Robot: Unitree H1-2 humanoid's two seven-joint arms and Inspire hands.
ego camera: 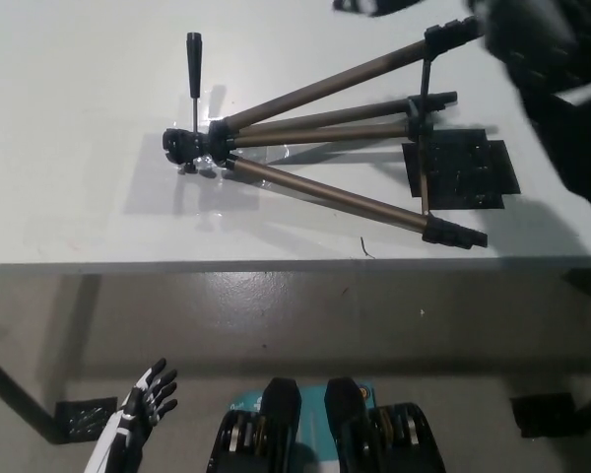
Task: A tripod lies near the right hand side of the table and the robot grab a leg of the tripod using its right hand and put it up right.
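The tripod (315, 138) lies flat on the white table (79, 197). Its head (185, 148) points left and a black pan handle (194, 61) sticks toward the far side. Three bronze legs fan out to the right: the far leg (335, 81), the middle leg (335, 120) and the near leg (345, 199). My black right arm (547, 59) reaches in from the right over the far leg's foot. My right hand (379, 6) is a blur at the top edge, beyond the far leg, holding nothing that shows. My white left hand (143, 404) rests low at the lower left, open.
A black flat patch (463, 172) lies on the table under the leg ends. The table's front edge (276, 266) runs across the middle, with grey floor below it. Black table feet stand at the lower left (79, 419) and lower right (542, 414).
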